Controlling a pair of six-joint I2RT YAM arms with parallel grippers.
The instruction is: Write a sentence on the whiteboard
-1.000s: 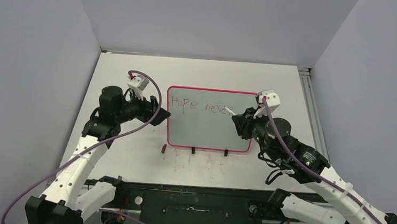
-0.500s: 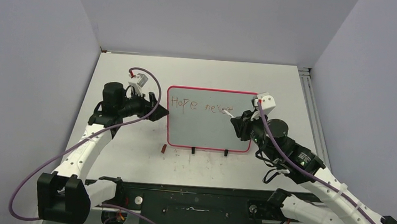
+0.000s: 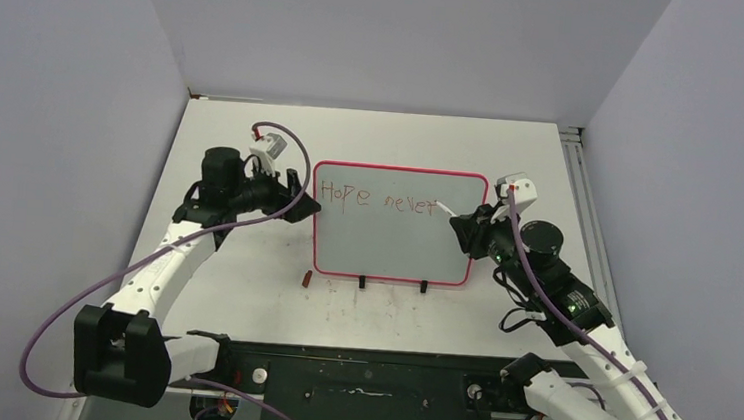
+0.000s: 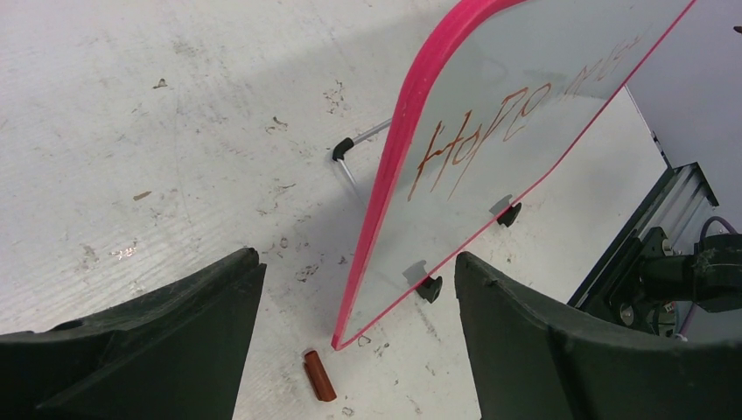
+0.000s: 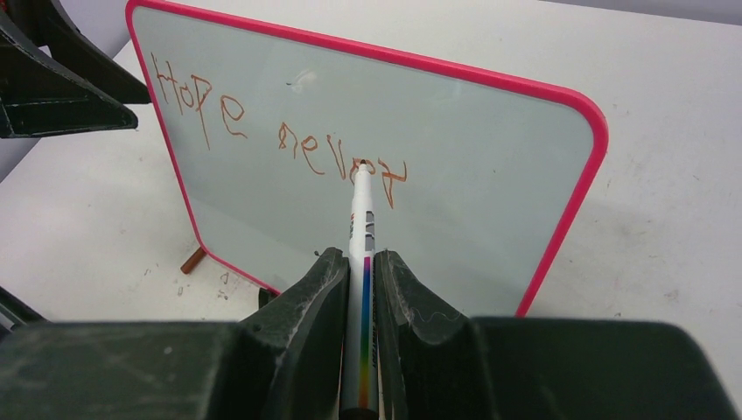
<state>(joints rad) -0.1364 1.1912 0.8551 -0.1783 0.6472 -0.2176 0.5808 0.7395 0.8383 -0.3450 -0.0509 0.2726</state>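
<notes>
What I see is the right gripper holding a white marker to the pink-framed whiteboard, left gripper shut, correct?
No: the left gripper is open, fingers spread wide, per the left wrist view. The right gripper does hold the white marker to the pink-framed whiteboard.

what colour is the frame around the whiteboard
The frame of the whiteboard is pink-red, clearest in the right wrist view.

Whiteboard blocks mid-table, with room behind and in front

The upright whiteboard (image 3: 394, 237) is hemmed in at both side edges: the left gripper (image 3: 298, 204), jaws apart, sits just beside its left rim, and the right gripper (image 3: 462, 227) holds a marker (image 5: 361, 236) at its right end. A small brown cap (image 3: 306, 278) lies near its near-left corner. The table (image 3: 394, 137) is open behind the board and in front of its feet (image 3: 362, 282).
</notes>
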